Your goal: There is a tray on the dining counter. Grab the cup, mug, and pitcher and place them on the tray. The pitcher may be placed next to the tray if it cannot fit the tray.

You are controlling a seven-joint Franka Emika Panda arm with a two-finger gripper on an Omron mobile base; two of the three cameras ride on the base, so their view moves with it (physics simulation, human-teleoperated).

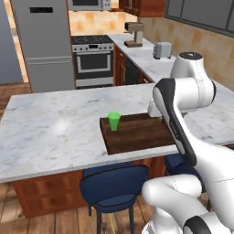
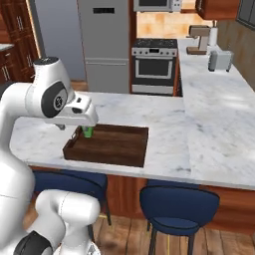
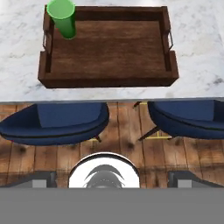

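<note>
Small bright green handleless cup (image 3: 61, 17) already stands in a corner of the dark brown wooden tray (image 3: 109, 50) near the marble bench's (image 1: 50, 132) stool-side edge — gripper (image 3: 111, 177) wide open, holding nothing. Next it probably needs to find the mug and pitcher.

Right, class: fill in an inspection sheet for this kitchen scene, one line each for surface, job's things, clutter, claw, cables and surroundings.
Surface: dining counter, white-grey marble over a reddish wood base.
Job's things: tray near the counter's front edge; green cup upright in one corner of it. Mug and pitcher: nothing seen.
Clutter: nothing seen on the dining counter.
Claw: open, empty, its fingertips over the floor in front of the counter.
Cables: nothing seen.
Surroundings: two blue stools under the counter, steel fridge, oven, toaster and coffee machine on the far counter.
</note>
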